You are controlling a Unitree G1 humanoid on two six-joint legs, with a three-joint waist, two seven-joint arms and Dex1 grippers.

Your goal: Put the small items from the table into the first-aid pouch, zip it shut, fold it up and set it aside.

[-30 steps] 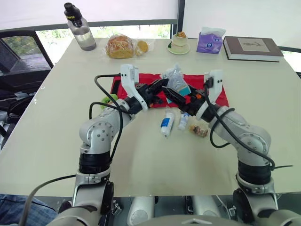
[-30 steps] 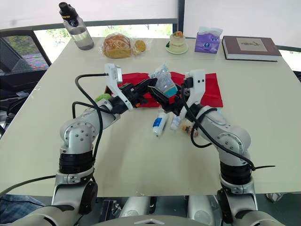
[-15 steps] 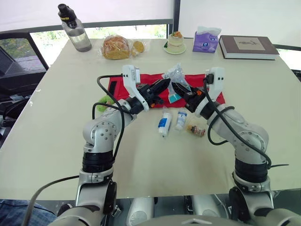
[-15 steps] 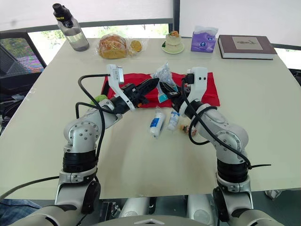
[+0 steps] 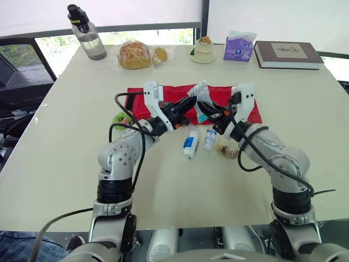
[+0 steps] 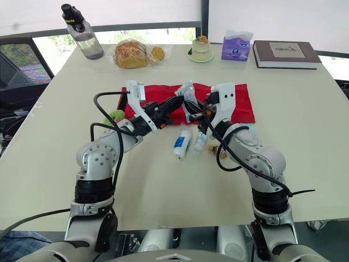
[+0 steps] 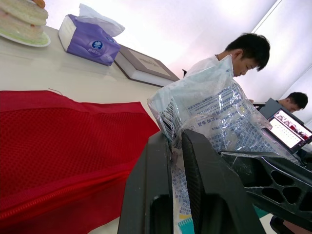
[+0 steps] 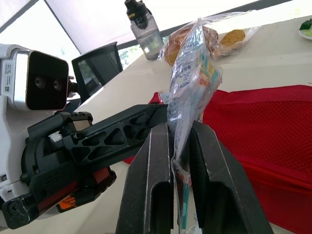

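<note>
Table (image 5: 65,164): pale, carrying everything; framed the same as half a second ago.
Pouch (image 5: 172,94): red mesh, flat at mid-table, just beyond both hands; unmoved since the earlier frame.
Left hand (image 5: 190,103): reaching in from the left over the pouch's near edge, fingers clamped on the packet's lower part; slightly lower and further toward the middle than half a second ago.
Right hand (image 5: 205,107): opposite the left, fingertips almost meeting it, pinched tight on the same packet; also lower than before, wrist drawn nearer the pouch.
Book (image 5: 289,53): dark cover, far right corner; no change.
Bottle (image 5: 87,33): upright, far left corner; no change.
Bread (image 5: 136,54): bagged, beside the bottle; same place.
Tissues (image 5: 240,46): purple pack, between cake and book.
Cake (image 5: 204,49): on a small plate at the far edge.
Packet (image 5: 200,90): clear crinkled plastic with printed contents, standing up between the two hands above the pouch; lower than half a second ago, nearer the red fabric.
Tubes (image 5: 190,143): two white ones side by side on the table, near side of the pouch, below the hands; unmoved.
Wrapped bit (image 5: 228,150): small brownish bundle just right of the tubes; unmoved.
Green item (image 5: 119,117): partly hidden behind the left arm, left of the pouch.
</note>
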